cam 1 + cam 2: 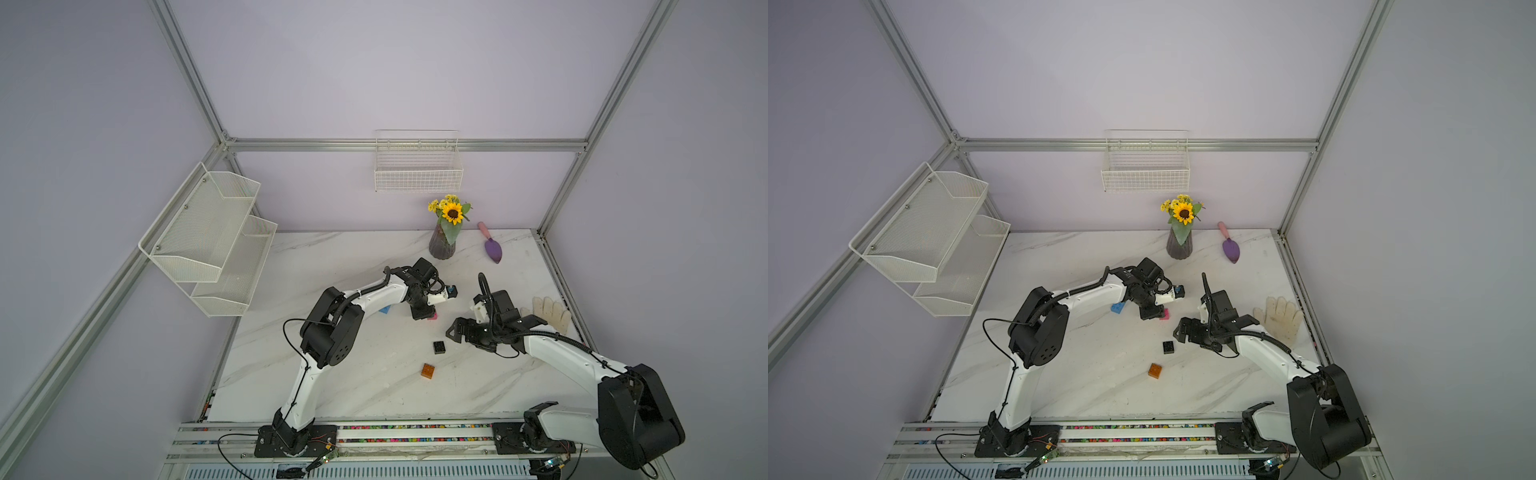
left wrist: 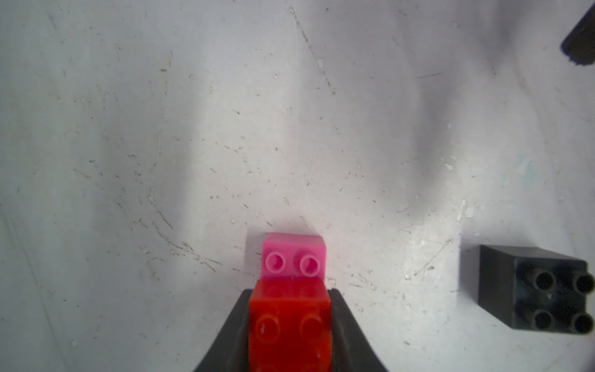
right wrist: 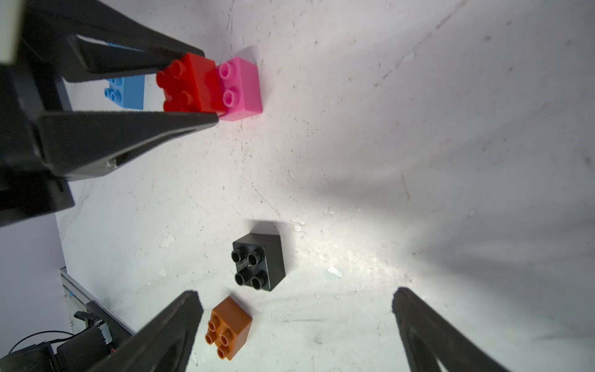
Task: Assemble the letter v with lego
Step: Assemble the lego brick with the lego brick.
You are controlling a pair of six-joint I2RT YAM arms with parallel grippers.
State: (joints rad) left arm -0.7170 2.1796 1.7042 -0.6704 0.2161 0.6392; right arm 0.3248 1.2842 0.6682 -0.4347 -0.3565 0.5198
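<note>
Right wrist, not left: orange-brown brick (image 3: 230,327)

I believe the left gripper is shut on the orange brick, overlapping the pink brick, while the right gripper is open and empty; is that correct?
Not quite: the left gripper is shut on the red brick, not the orange brick, which lies loose, as the right wrist view shows. The red brick does overlap the pink brick, and the right gripper is open and empty.
</note>
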